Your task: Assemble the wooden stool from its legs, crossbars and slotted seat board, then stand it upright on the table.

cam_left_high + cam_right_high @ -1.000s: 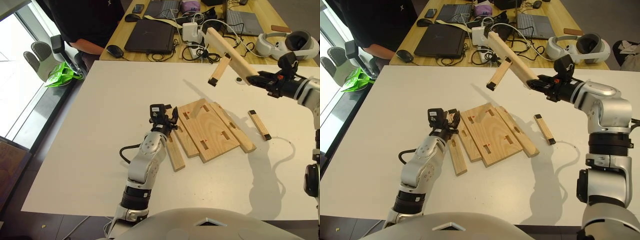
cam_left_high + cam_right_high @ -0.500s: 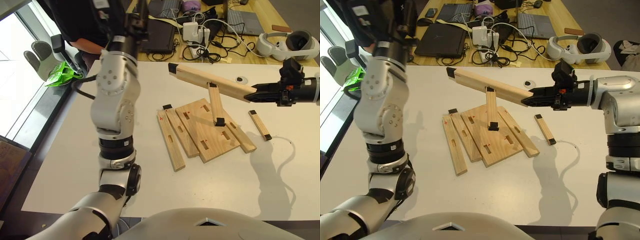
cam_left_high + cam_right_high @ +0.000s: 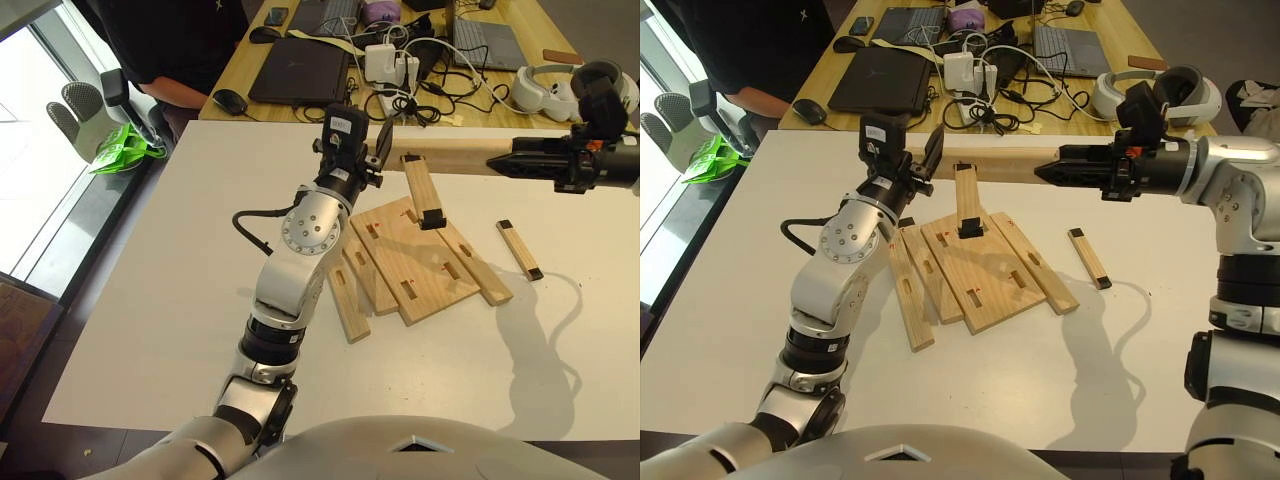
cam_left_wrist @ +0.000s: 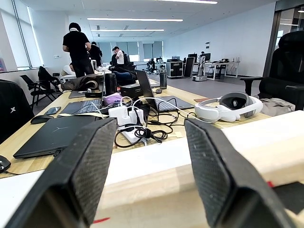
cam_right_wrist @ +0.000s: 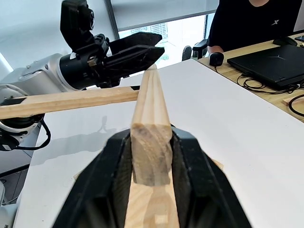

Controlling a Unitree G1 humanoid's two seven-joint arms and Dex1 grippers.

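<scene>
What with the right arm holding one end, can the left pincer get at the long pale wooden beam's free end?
Probably yes: the left pincer is open at the free end of the long pale wooden beam, nothing between.

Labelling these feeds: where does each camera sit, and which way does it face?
Left and right eye views: head, looking forward and down at the white table and slotted wooden seat board; left gripper and right gripper show.
Left wrist view: left wrist, looking between the open left gripper's fingers over the long pale wooden leg.
Right wrist view: right wrist, looking along the leg clamped in the right gripper, toward the left gripper.
All views share the leg.
</scene>
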